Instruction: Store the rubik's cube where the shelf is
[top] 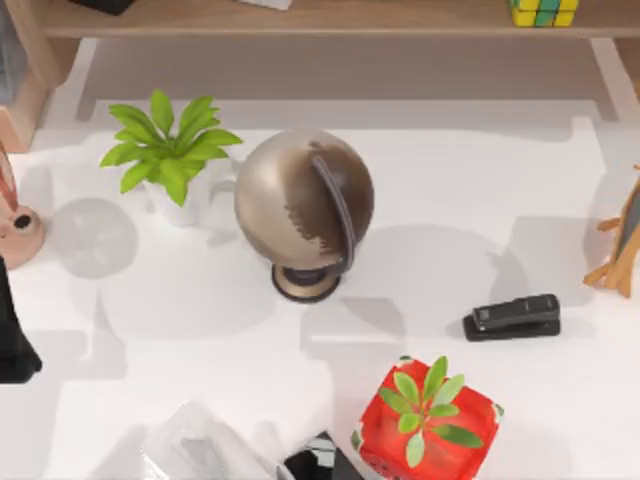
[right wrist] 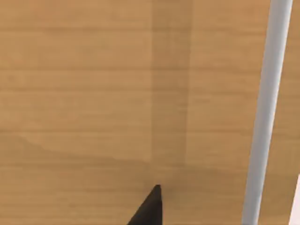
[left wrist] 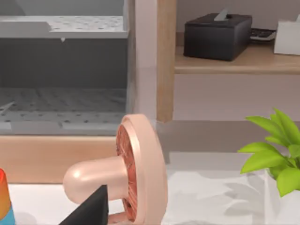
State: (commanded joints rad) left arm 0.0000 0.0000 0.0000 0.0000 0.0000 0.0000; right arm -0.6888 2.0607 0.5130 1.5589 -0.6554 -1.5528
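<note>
A black fingertip (right wrist: 151,208) of my right gripper is hovering away from the long light-brown wooden shelf (top: 400,18); whether it is released or clenched I cannot tell. The small yellow-and-green rubik's cube (top: 542,11) is sitting on that shelf, toward its right end. My left arm (top: 14,335) is idling beyond the shelf's left end.

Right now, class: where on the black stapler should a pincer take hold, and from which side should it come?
Grip the stapler across its narrow width near the middle, coming straight down from above. It lies flat and long on the table, with open space along both long sides, so I judge that safest.
</note>
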